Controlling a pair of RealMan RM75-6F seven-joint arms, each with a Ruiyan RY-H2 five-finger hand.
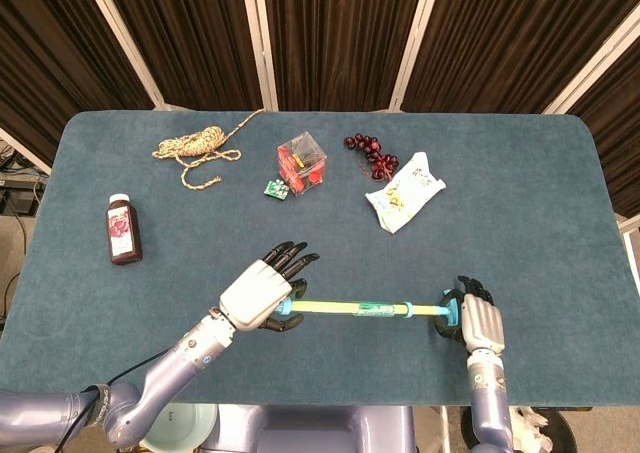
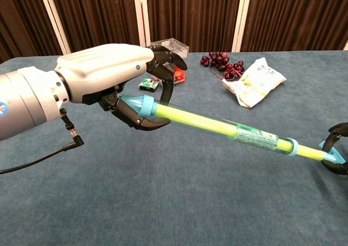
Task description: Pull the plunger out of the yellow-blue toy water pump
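The yellow-blue toy water pump is held tilted, right end lower, above the table's front part, its clear yellow barrel running left to right. My left hand grips the blue nozzle end, thumb curled under the barrel. My right hand holds the blue plunger handle; in the chest view only its dark fingertips show at the right edge. A short length of yellow plunger rod is bare between the blue end cap and the handle.
Further back on the blue table lie a dark juice bottle, a coil of rope, a clear box with red contents, a small green item, dark grapes and a snack bag.
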